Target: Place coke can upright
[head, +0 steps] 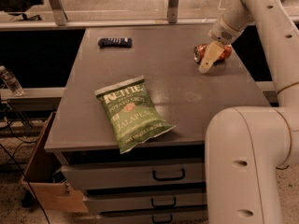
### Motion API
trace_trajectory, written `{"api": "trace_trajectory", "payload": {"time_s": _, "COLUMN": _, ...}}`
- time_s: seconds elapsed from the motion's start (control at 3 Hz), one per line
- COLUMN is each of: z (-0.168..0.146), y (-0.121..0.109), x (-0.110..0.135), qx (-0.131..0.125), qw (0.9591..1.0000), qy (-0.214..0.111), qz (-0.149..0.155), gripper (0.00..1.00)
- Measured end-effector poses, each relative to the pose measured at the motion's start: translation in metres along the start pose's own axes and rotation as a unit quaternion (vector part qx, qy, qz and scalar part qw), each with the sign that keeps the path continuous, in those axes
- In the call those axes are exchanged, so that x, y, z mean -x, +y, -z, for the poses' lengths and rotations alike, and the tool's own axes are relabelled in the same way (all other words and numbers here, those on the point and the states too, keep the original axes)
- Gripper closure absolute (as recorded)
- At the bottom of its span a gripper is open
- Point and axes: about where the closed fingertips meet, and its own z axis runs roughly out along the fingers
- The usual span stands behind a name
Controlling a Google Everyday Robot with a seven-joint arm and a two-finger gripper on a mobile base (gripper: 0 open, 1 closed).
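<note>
The coke can (226,52) is red and lies on its side at the far right of the grey table (168,78). My gripper (209,59) comes down from the upper right and sits right in front of the can, covering its middle. The can's red ends show on both sides of the gripper. I cannot tell whether the gripper touches the can.
A green Kettle chip bag (131,113) lies near the table's front edge. A dark blue wrapped bar (115,42) lies at the far left. My arm's large white link (243,162) fills the lower right. Drawers sit below the table; a cardboard box (44,181) stands at the lower left.
</note>
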Motion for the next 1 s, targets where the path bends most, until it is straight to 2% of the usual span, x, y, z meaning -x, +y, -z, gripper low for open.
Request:
{"api": "trace_trajectory", "payload": {"time_s": 0.33, "z": 0.0003, "y": 0.0003, "x": -0.0089, "qx": 0.004, "qw": 1.0, "qy": 0.004, "qz": 0.0, "gripper": 0.15}}
{"api": "trace_trajectory", "payload": {"time_s": 1.0, "z": 0.0015, "y": 0.0017, "x": -0.0116, "qx": 0.008, "qw": 1.0, "qy": 0.002, "qz": 0.001, "gripper": 0.61}}
